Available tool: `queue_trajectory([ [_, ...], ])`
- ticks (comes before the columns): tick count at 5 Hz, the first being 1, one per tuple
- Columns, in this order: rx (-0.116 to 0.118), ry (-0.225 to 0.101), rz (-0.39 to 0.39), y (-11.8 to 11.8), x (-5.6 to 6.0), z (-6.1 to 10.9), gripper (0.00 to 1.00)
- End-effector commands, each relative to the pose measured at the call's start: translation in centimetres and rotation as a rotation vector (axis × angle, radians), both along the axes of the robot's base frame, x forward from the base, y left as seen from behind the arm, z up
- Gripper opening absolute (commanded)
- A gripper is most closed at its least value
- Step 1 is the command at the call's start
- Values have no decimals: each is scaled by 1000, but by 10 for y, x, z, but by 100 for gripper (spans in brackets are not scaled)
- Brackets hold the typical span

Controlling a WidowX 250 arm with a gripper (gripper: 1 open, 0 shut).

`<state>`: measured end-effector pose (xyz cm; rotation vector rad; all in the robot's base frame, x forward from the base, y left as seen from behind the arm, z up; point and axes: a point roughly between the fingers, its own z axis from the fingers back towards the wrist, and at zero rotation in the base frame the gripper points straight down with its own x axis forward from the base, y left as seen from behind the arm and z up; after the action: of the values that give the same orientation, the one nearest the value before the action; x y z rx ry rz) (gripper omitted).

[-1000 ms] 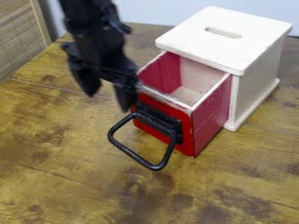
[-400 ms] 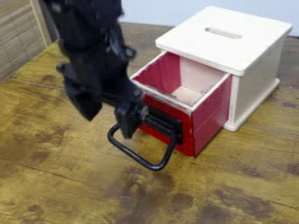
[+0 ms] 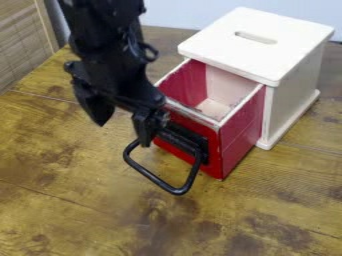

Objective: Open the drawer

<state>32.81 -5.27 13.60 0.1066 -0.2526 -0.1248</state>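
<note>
Jutting from the white slotted-top box [image 3: 254, 42], the red drawer [image 3: 233, 129] sits open at the middle right of the view, pale wood showing inside; its black loop handle [image 3: 178, 190] angles down over the brown wooden table [image 3: 80, 210]; the dark gripper [image 3: 126, 112] hangs just left of the drawer's front, blurred, so whether its claw is wide or narrow I cannot tell; a slatted wooden panel [image 3: 24, 38] stands at upper left.

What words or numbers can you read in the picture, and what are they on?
None that I can read: no words, numbers or signs show on the red drawer, the cream box or the black handle.
The dark gripper is too blurred to tell.
</note>
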Motion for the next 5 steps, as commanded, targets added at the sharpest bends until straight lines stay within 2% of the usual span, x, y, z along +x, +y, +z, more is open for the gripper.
queue_trajectory([
  [1,48,-68,15,-3,-4,17,100],
  [2,68,-81,44,-3,1,20,100],
  [4,70,-118,47,13,14,21,100],
  [5,79,-126,65,20,25,19,100],
])
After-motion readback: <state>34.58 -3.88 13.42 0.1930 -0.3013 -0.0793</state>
